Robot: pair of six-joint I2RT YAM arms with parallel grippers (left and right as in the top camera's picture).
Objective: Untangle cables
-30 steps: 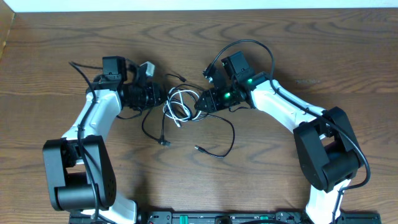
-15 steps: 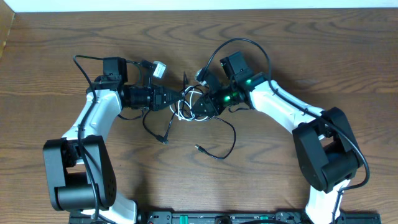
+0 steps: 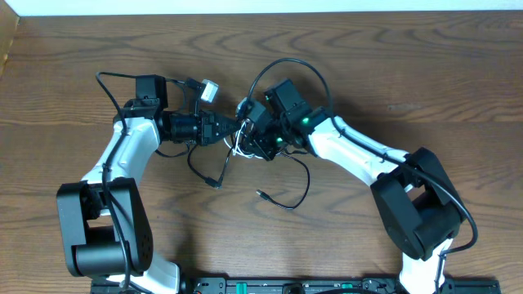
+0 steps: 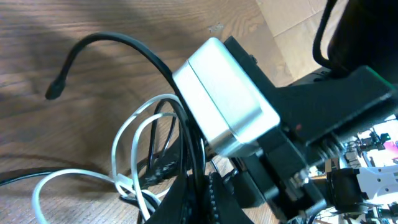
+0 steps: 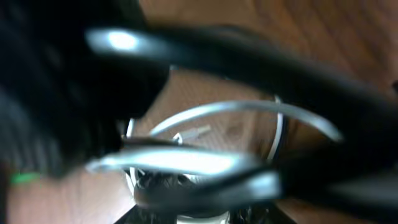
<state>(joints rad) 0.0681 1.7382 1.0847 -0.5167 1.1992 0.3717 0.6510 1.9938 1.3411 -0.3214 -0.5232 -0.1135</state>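
Seen from overhead, the wooden bench (image 3: 425, 65) fills the view, and both arms reach in towards its upper middle. The right arm (image 3: 351, 151) stretches in a long white sweep from the lower right, and the left arm (image 3: 122, 151) rises from the lower left and bends to the right.

The left hand (image 3: 229, 129) and the right hand (image 3: 255, 139) meet almost nose to nose, both at the same knot of cables (image 3: 239, 148), which sits between them, just below the fingertips.

From the left wrist, the left hand's fingers stand close together at the bottom edge, clamped on a black cable (image 4: 118, 43) that arcs up and away to a free rounded end. Loops of a white cable (image 4: 124, 143) hang beside that strand and cross it.

The right wrist view is badly blurred: pale loops and dark strands cross close to the lens, and I cannot tell whether the right hand is apart or together.

Below the knot, two black strands trail loose on the bench. One drops to a small plug (image 3: 215, 184) and the other curves round to a plug (image 3: 260, 194) lower down. A small white block (image 3: 208, 88) sits just above the left hand.
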